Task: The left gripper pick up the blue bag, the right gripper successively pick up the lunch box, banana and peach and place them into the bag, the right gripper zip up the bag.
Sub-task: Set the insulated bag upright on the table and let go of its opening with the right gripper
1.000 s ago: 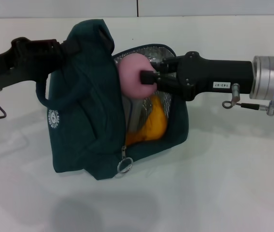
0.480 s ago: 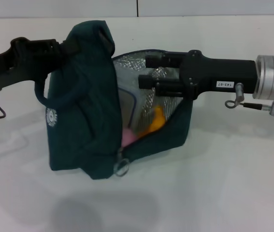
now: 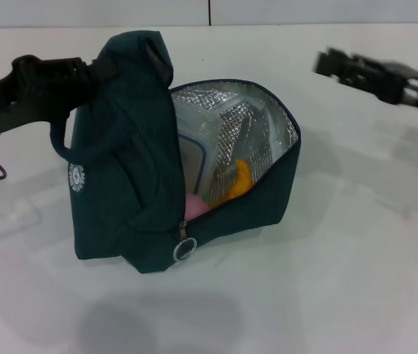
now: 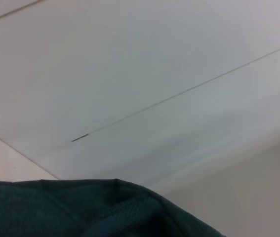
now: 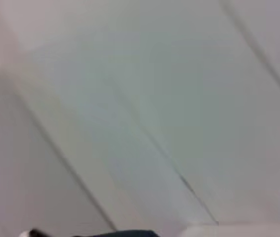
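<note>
The left gripper is closed on the top of the blue bag. Inside are the lunch box, the banana and the peach. The right gripper is well apart from it; I cannot tell its jaws.

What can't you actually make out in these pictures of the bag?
- Right gripper: motion-blurred in the head view, so open or shut is unclear.
- Left gripper: its fingers are buried in the blue bag fabric.
- Peach and banana: only slivers show behind the bag's front wall.
- Lunch box: its lower part is hidden.
</note>
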Motion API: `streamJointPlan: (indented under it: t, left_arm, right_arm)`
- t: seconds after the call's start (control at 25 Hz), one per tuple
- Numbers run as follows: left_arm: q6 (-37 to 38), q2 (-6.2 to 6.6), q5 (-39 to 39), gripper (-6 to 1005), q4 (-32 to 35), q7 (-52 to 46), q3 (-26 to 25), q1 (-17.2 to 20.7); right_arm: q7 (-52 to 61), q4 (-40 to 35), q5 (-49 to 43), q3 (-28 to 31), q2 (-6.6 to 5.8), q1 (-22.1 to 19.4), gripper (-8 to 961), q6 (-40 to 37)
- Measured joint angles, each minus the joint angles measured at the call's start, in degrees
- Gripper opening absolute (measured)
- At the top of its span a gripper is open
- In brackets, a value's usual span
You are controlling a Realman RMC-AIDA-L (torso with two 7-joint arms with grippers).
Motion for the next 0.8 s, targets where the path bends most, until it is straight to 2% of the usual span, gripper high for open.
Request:
streamJointPlan:
  t: [0.16, 0.2, 0.4, 0.6, 0.8]
  left_arm:
    - [0.03, -0.06, -0.01, 49, 0.00, 0.19, 0.00, 0.06]
    - [0.04, -0.13, -0.01, 49, 0.00, 0.25, 0.00, 0.06]
    - [0.07, -0.24, -0.01, 49, -0.05, 0.49, 0.10, 0.06]
    - [0.08, -0.27, -0.01, 49, -0.01, 0.57, 0.23, -0.02]
    - [0.08, -0.29, -0.02, 49, 0.00, 0.60, 0.33, -0.10]
  right_arm:
    - [5.05, 4.90, -0.85, -0.33, -0.14, -0.06, 606, 0.76]
    - [6.69, 8.01, -2.10, -0.33, 0.09, 1.24, 599, 1.36]
    - [8.91, 12.35, -4.92, -0.35, 0.95, 4.36, 564, 2.87]
    - [9.86, 13.86, -6.36, -2.53, 1.84, 7.16, 528, 6.55]
    - [10.07, 13.66, -6.50, -6.91, 1.89, 9.23, 493, 8.48]
